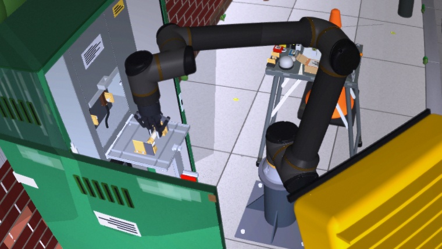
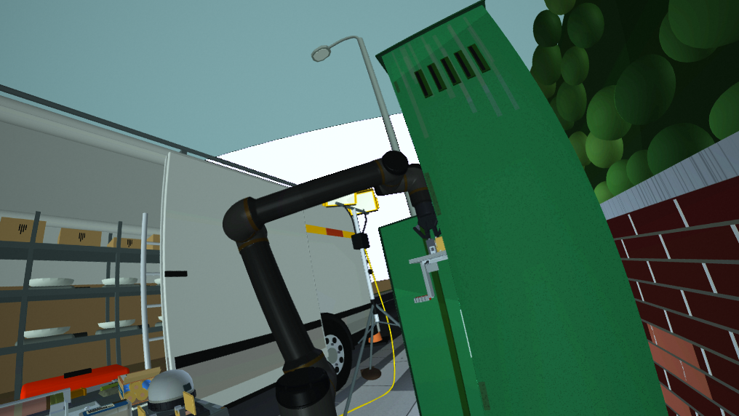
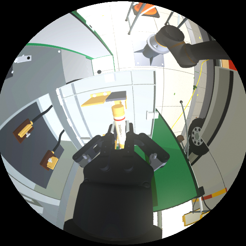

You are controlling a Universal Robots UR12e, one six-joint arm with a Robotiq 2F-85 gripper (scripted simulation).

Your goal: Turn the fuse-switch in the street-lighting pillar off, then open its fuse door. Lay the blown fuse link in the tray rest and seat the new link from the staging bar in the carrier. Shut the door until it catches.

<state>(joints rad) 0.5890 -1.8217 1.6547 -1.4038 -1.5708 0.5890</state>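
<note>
The fuse link (image 3: 119, 122), a cream cylinder with a red band and brass cap, is gripped in my closed gripper (image 3: 120, 140) (image 1: 155, 128) just above the open fuse door (image 1: 148, 142) (image 3: 107, 101), which lies flat like a shelf. The link's far end points at the brass and grey carrier (image 3: 104, 98) (image 1: 143, 148) on the door. Two brass clips (image 3: 23, 131) (image 3: 49, 160) sit on the dark panel inside the pillar (image 1: 92, 92). In the second side camera the gripper (image 2: 430, 233) is partly hidden by the green pillar wall.
The green pillar's outer door (image 1: 139, 204) stands open below the fuse door. A work stand (image 1: 309, 68) with small parts sits behind my arm, beside an orange cone (image 1: 340, 102). A yellow case (image 1: 380, 191) fills the lower right.
</note>
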